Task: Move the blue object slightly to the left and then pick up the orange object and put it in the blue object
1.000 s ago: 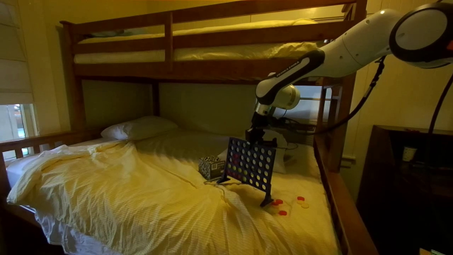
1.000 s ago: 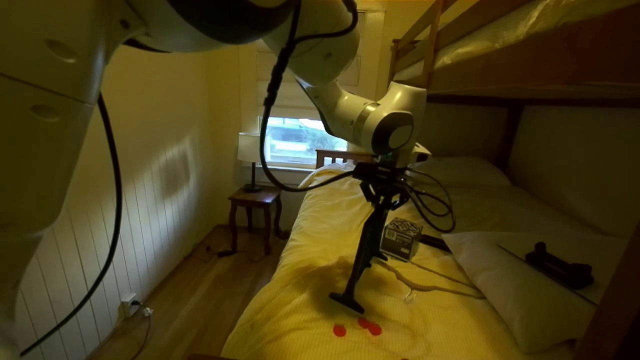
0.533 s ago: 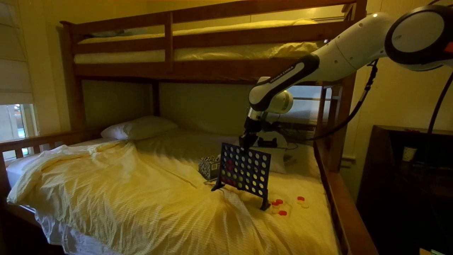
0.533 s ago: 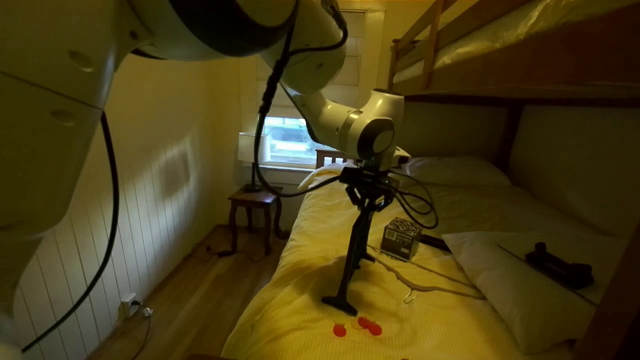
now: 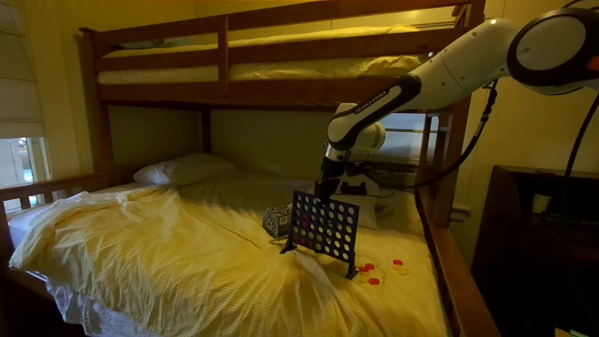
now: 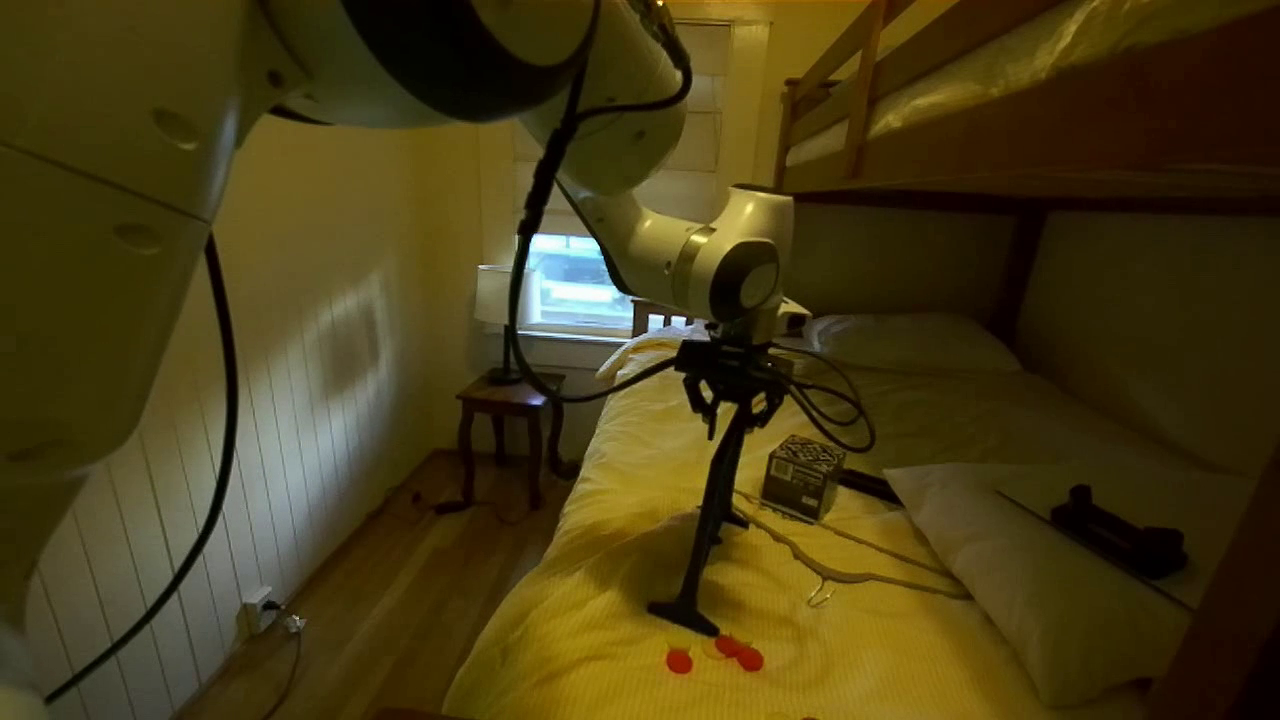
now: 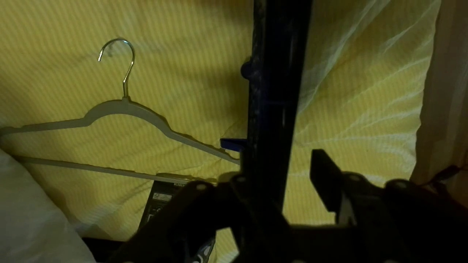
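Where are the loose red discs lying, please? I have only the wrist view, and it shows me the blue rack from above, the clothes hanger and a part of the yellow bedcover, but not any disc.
Observer: In both exterior views, a few loose red discs lie on the yellow bedcover, close to one foot of the blue rack.

Operator: Thank you. Could you also tell me whether there is something inside the rack? From above I cannot see into it.

Observer: Yes, in an exterior view several red pieces sit inside it, toward its end nearer the patterned box.
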Controlling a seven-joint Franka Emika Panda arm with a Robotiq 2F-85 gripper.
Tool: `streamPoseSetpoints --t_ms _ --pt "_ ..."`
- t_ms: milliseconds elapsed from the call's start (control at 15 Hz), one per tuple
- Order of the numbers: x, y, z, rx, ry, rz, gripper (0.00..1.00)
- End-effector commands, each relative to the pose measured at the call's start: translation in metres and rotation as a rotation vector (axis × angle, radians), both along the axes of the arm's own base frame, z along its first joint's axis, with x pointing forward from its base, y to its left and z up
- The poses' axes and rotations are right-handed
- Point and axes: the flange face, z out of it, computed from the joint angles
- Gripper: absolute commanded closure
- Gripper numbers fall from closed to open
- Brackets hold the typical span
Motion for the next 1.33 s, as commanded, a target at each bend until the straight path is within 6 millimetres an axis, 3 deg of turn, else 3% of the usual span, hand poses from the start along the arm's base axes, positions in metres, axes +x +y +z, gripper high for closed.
streamPoseSetpoints --t_ms 0,200,667,1000,1267 --pt "-0.002 0.003 0.01 -0.002 0.001 0.027 0.24" --pt "-0.007 0.006 0.02 0.006 -0.007 0.036 0.03" --pt "-0.022 0.0 0.057 0.022 -0.031 0.017 0.0" --pt "-0.059 -0.045 0.09 0.062 0.061 -0.052 0.0" --pt "-0.088 -0.093 0.087 0.115 0.185 -0.094 0.0"
